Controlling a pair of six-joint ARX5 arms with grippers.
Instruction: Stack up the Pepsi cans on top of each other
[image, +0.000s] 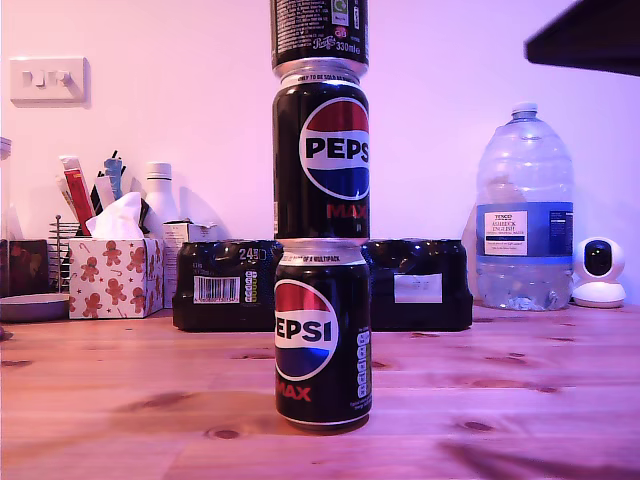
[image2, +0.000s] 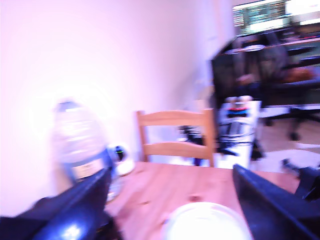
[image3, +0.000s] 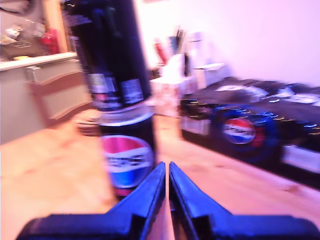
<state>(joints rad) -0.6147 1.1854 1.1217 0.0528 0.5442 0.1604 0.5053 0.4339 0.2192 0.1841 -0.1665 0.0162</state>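
Three black Pepsi cans stand in one upright column on the wooden table: the bottom can, the middle can and the top can, which the frame edge cuts off. My first gripper is open, its dark fingers wide apart on either side of a blurred pale round can top. My second gripper is shut with nothing in it, a little way from the column. It faces a logo can with another can on top. A dark arm part shows at the exterior view's upper right.
Behind the column lies a black shrink-wrapped multipack. A large clear water bottle and a small white camera stand at the exterior view's right. A gingerbread-pattern tissue box stands at its left. A wooden chair stands beyond the table.
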